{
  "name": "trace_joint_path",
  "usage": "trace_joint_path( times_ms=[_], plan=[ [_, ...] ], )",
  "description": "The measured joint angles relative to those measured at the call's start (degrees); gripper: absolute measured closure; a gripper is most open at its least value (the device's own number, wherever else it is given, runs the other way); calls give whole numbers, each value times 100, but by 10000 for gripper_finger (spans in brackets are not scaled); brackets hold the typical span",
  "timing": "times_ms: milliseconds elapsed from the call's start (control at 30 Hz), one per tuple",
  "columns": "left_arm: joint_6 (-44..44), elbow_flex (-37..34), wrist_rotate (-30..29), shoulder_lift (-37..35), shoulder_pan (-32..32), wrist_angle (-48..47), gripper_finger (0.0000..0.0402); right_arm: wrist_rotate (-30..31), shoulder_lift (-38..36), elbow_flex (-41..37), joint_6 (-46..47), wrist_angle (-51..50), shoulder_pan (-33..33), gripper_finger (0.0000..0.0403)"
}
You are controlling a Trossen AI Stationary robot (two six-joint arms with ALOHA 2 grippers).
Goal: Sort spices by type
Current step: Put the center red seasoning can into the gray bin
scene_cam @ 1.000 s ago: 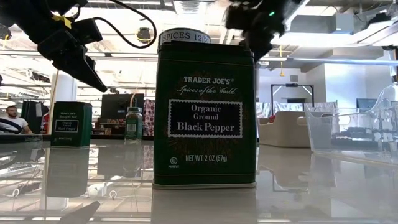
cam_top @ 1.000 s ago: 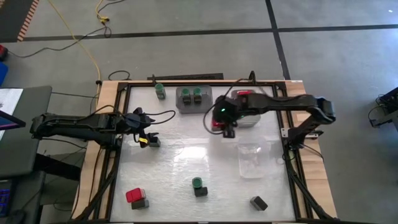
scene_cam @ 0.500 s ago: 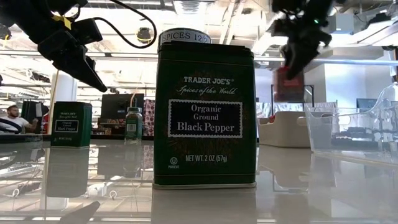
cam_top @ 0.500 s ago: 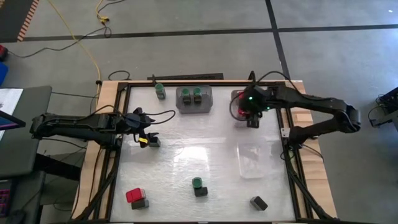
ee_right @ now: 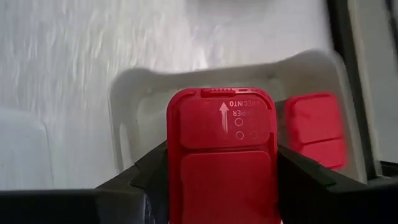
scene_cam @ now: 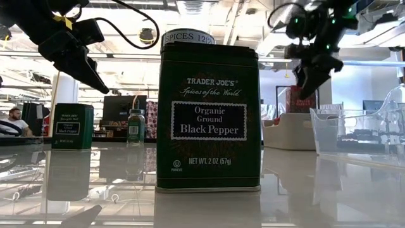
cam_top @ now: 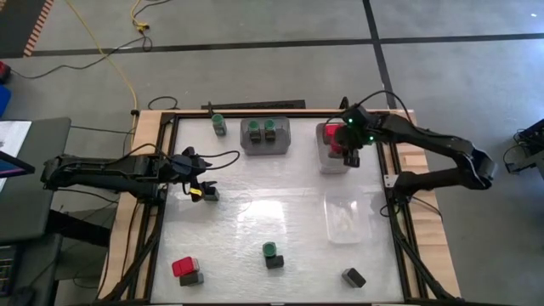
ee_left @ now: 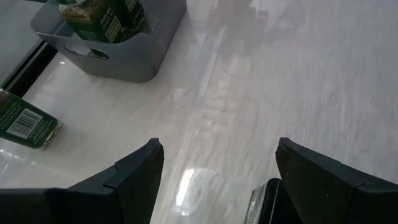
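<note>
A grey tray (cam_top: 264, 143) sat near the table's far edge, and the left wrist view caught its wall with a slot-shaped handle hole (ee_left: 118, 53). A white tray (cam_top: 333, 161) stood to its right by the frame — in the right wrist view its pale rim (ee_right: 134, 93) curved around the inside. A clear tray (cam_top: 346, 219) lay nearer the middle right, its see-through walls (scene_cam: 354, 130) catching the light in the low view. The table (cam_top: 255, 212) had a glossy white top inside a wooden border. A yellow cable (cam_top: 119, 64) trailed across the grey floor beyond it — and a person (scene_cam: 9, 121) sat far off in the room.
</note>
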Motion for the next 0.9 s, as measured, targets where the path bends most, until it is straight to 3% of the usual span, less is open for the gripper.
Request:
trace_joint_path(
  times_ms=[300, 600, 900],
  plan=[
    [43, 0, 0, 0, 0, 4, 103, -60, 415, -676, -717, 966, -231, 165],
    [105, 0, 0, 0, 0, 58, 103, -498, 816, -690, -1082, 1194, -646, 165],
    [130, 0, 0, 1, 0, 70, 103, -546, 1051, -675, -1297, 1367, -898, 165]
  ],
)
